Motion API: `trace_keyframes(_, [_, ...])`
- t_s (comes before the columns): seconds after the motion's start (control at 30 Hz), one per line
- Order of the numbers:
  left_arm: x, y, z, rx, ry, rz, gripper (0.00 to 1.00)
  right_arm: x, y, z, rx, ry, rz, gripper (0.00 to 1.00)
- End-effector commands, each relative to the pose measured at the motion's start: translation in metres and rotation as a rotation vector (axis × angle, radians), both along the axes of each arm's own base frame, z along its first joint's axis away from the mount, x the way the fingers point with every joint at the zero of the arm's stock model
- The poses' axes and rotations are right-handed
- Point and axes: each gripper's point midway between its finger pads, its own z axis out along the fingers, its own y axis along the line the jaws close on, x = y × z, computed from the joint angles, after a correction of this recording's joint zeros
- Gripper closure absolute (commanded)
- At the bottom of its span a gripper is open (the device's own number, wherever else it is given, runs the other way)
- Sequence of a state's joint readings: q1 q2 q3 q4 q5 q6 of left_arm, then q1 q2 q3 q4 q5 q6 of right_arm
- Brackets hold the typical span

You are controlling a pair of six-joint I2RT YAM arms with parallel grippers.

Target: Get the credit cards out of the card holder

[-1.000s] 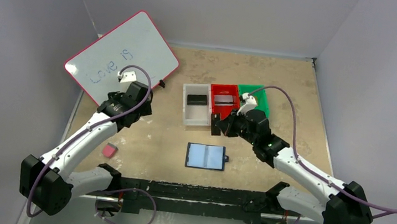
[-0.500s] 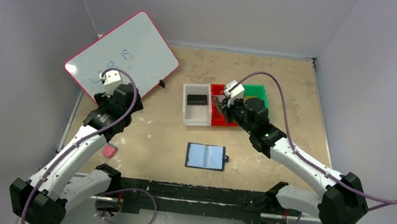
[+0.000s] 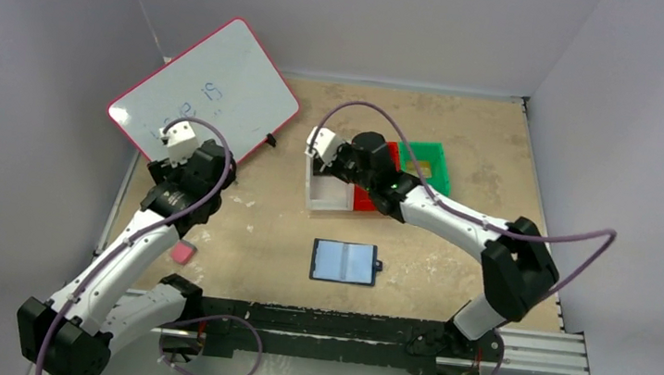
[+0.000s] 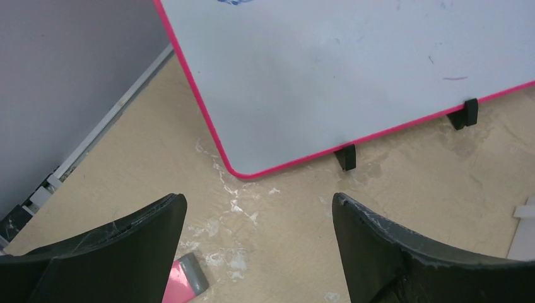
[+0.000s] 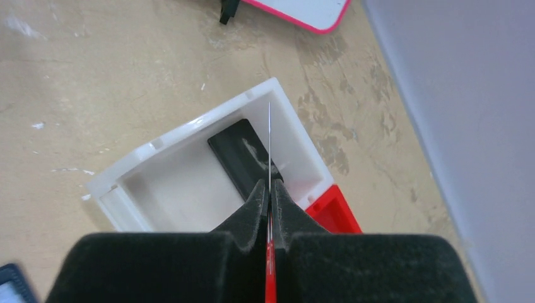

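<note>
a: from the left, what's there and how many?

b: one whiteboard [image 3: 206, 91] with a pink rim, propped at the far left on two small black feet. one pink eraser [image 3: 183, 252] on the table [image 3: 482, 138] near the left arm. two arms in all.

a: the left gripper?

b: the left gripper [image 4: 258, 243] hangs over bare table just near of the whiteboard's corner, its two fingers [image 4: 126, 243] wide apart, nothing between them. the eraser shows beside the left finger in the wrist view.

a: middle of the table?

b: one card holder [image 3: 345, 262], lying open and flat, near centre, light blue inside, its little tab on the right edge. i can't tell if any card is left in its pockets.

a: and the bins?

b: three in a row, far of the holder: white bin [image 3: 327, 195], red bin [image 3: 367, 200], green bin [image 3: 426, 159], touching side to side.

a: cards?

b: two i can count. one black card [image 5: 241, 158] lies flat in the white bin. one thin card [image 5: 269, 142], seen edge-on, so its colour can't be told, stands upright in the right gripper [image 5: 270, 189], above the white bin. something pale lies in the green bin, too small to name.

a: so the right fingers?

b: pressed together on that thin card.
</note>
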State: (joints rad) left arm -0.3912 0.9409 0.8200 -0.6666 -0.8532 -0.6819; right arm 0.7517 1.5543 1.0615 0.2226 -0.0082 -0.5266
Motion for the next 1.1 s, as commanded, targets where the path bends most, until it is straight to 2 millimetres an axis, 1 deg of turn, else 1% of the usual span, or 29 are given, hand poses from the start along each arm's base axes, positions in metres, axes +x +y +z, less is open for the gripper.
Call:
trace_keyframes(0.0, [-0.007,0.017,0.04,-0.015,-0.169,0.099,0.14,0.018,0.01,-0.003,-0.184,-0.111,0.052,1.0])
trace_keyframes(0.1, [-0.01,0.019,0.042,-0.029,-0.204,0.099,0.13,0.026,0.014,-0.014,-0.233,-0.116,0.06,1.0])
trace_keyframes(0.17, [-0.011,0.019,0.043,-0.029,-0.208,0.099,0.13,0.03,0.015,-0.018,-0.26,-0.106,0.06,1.0])
trace_keyframes(0.4, [-0.008,0.018,0.04,-0.012,-0.169,0.097,0.13,0.036,0.016,-0.039,-0.365,-0.104,0.099,1.0])
trace_keyframes(0.63, [-0.011,0.022,0.043,0.007,-0.164,0.115,0.13,0.043,0.024,-0.058,-0.409,-0.101,0.139,1.0])
trace_keyframes(0.77, [-0.014,0.025,0.047,0.003,-0.185,0.125,0.13,0.049,0.029,-0.068,-0.437,-0.139,0.169,1.0])
trace_keyframes(0.97, [-0.016,0.027,0.048,0.007,-0.191,0.136,0.14,0.061,0.035,-0.074,-0.456,-0.191,0.173,1.0])
trace_keyframes(1.07, [-0.016,0.027,0.045,0.012,-0.182,0.136,0.14,0.065,0.036,-0.081,-0.471,-0.196,0.171,1.0])
